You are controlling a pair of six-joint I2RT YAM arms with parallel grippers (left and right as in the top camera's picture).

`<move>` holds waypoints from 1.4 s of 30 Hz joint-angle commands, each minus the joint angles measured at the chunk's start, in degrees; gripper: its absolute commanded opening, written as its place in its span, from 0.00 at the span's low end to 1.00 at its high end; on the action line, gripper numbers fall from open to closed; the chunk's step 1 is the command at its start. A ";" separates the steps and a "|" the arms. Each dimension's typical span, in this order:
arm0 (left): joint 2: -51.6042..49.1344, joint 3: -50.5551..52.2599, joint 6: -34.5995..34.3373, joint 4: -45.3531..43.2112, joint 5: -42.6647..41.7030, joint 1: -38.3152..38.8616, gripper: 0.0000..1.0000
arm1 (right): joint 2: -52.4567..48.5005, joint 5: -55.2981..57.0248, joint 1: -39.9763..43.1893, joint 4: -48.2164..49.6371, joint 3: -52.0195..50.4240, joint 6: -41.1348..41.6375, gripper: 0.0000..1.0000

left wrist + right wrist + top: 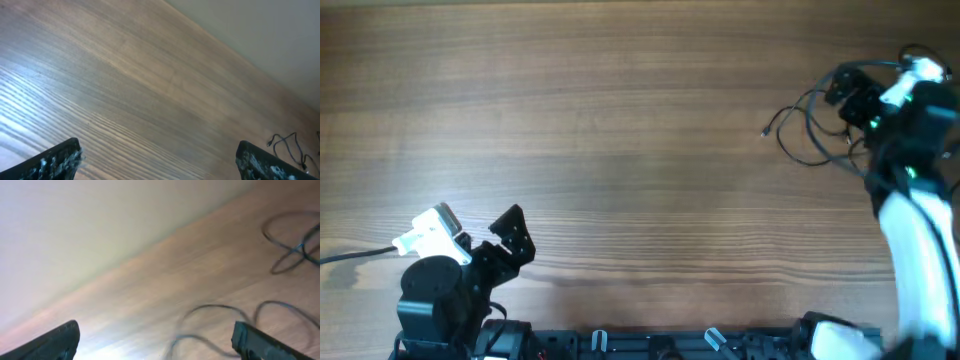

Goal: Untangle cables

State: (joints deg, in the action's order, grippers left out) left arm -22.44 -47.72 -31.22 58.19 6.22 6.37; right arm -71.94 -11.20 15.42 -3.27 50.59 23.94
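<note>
The cables [807, 128] are thin black cords lying in loose loops at the table's far right, with a small plug end [765, 131] pointing left. My right gripper [844, 88] hovers over their right part. In the right wrist view, which is blurred, my right gripper [156, 332] stands open, and cable loops [216, 311] lie on the wood between and beyond its fingers, held by neither. My left gripper [510, 235] sits at the near left, far from the cables. It is open [160, 155] over bare wood, and the cables [289, 145] show small at the far right.
A thicker black wire [355, 255] runs off the left arm to the left edge. A dark rail with clips [660, 345] lines the table's near edge. The table's far edge meets a pale wall [260, 25].
</note>
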 commanded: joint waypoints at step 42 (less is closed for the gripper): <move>0.37 0.17 -0.76 -0.20 0.94 0.13 1.00 | 27.50 -5.38 -10.38 -44.87 0.31 18.25 1.00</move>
State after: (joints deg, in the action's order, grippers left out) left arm -22.33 -47.72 -31.22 58.11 6.20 6.37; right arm -45.41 -16.12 5.39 -48.21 50.98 42.81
